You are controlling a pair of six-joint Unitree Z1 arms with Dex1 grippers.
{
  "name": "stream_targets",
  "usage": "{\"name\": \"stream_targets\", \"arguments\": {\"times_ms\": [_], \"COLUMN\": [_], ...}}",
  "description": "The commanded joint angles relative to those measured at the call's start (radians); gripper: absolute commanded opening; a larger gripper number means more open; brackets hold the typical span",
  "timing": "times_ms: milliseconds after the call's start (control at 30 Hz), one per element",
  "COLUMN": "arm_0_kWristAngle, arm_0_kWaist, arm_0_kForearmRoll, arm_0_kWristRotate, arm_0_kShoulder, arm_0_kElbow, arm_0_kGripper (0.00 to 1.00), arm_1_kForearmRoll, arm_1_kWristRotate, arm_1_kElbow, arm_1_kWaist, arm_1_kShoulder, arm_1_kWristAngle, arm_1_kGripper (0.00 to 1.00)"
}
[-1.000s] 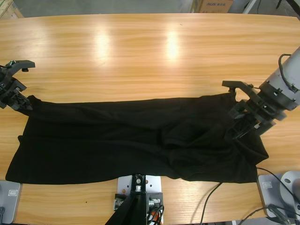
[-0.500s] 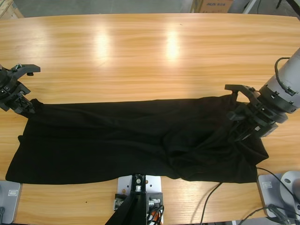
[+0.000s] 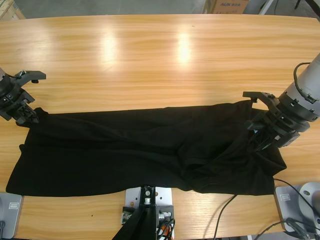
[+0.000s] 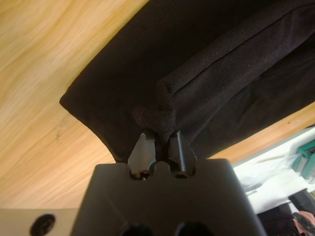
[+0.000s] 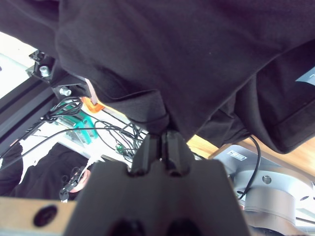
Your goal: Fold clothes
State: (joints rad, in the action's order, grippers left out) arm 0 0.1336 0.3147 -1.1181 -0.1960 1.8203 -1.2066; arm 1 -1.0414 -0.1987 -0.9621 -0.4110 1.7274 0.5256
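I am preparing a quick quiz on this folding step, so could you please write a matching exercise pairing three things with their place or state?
Things:
1. left gripper
2. right gripper
3. shirt

Place or state:
A. spread along the table's near edge
B. pinching fabric at the right end
C. opening to let go of a bunched hem at the left end

Pairs: 1-C, 2-B, 3-A
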Motion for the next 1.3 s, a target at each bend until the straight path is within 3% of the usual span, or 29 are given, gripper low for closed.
{"name": "stream_targets", "arguments": {"times_ms": [33, 267, 400, 500, 733, 767, 800, 833, 1033, 1300], "arm_0_kWristAngle": [-0.086, -0.081, 0.008, 0.006, 0.049, 0.053, 0.061, 0.063, 0.063, 0.224], "arm_0_kWaist": [0.003, -0.029, -0.027, -0.017, 0.172, 0.195, 0.210, 0.218, 0.228, 0.278], "arm_0_kForearmRoll": [-0.019, -0.013, 0.013, 0.038, -0.004, -0.005, -0.005, -0.005, -0.015, -0.009], "arm_0_kWristRotate": [-0.001, 0.039, 0.059, -0.005, -0.181, -0.181, -0.180, -0.180, -0.194, -0.264], "arm_0_kShoulder": [0.024, -0.023, -0.005, 0.030, 0.145, 0.149, 0.151, 0.151, 0.103, 0.134], "arm_0_kElbow": [0.001, -0.003, 0.004, 0.005, -0.093, -0.094, -0.094, -0.091, -0.081, -0.138], "arm_0_kGripper": [1.000, 1.000, 0.977, 0.978, 0.987, 0.987, 0.987, 0.987, 0.987, 0.987], "arm_1_kForearmRoll": [-0.005, -0.005, -0.001, 0.001, 0.019, 0.018, 0.015, 0.011, -0.062, -0.045], "arm_1_kWristRotate": [-0.010, -0.005, -0.001, 0.004, 0.011, 0.010, 0.007, -0.003, -0.096, -0.105], "arm_1_kElbow": [0.017, 0.019, 0.019, 0.019, 0.017, 0.017, 0.016, 0.015, 0.004, 0.005], "arm_1_kWaist": [-0.009, -0.009, -0.009, -0.009, -0.009, -0.009, -0.009, -0.009, -0.029, -0.031], "arm_1_kShoulder": [0.007, 0.009, 0.011, 0.009, 0.021, 0.025, 0.024, 0.014, -0.056, -0.116], "arm_1_kWristAngle": [-0.009, -0.002, 0.003, 0.008, 0.011, 0.007, -0.005, -0.022, -0.155, -0.168], "arm_1_kGripper": [0.000, 0.000, 0.000, 0.000, 0.000, 0.268, 0.860, 0.997, 1.000, 1.000]}}
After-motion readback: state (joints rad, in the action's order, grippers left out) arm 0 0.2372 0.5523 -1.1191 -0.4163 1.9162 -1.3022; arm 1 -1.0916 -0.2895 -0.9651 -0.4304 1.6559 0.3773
